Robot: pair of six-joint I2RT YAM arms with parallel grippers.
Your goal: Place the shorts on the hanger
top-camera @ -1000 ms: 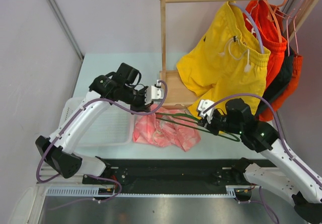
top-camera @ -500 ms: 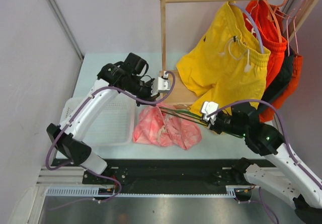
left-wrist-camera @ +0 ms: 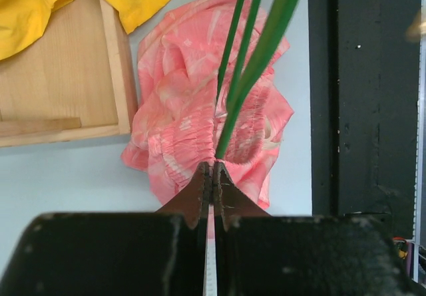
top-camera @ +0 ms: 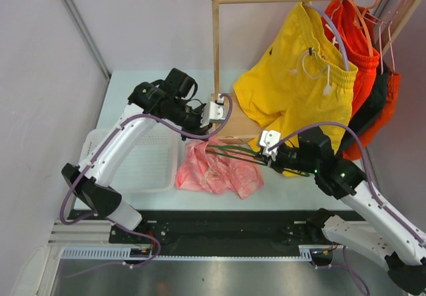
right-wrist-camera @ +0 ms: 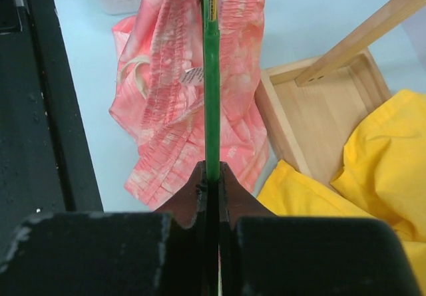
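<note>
The pink mottled shorts [top-camera: 214, 171] lie bunched on the table in front of the rack, with one part of the waistband lifted. My left gripper [top-camera: 210, 131] is shut on that lifted elastic edge; the left wrist view shows its tips [left-wrist-camera: 213, 168] pinching the shorts [left-wrist-camera: 180, 110]. The thin green hanger [top-camera: 234, 153] runs from my right gripper [top-camera: 261, 155] leftwards over and into the shorts. In the right wrist view the gripper [right-wrist-camera: 212, 171] is shut on the hanger's wire [right-wrist-camera: 212, 76], above the shorts [right-wrist-camera: 166, 110]. The hanger's rods [left-wrist-camera: 249, 63] meet the fabric right by the left tips.
A white basket [top-camera: 143, 166] sits left of the shorts. The wooden rack's base tray [top-camera: 233, 113] and post [top-camera: 216, 50] stand just behind. Yellow shorts [top-camera: 299, 83] and orange-red shorts [top-camera: 359, 50] hang from the rail at right. A black rail [top-camera: 226, 226] runs along the near edge.
My left gripper has risen and moved right, lifting the shorts' waistband. My right gripper has shifted the hanger left, so its end now goes into the lifted fabric.
</note>
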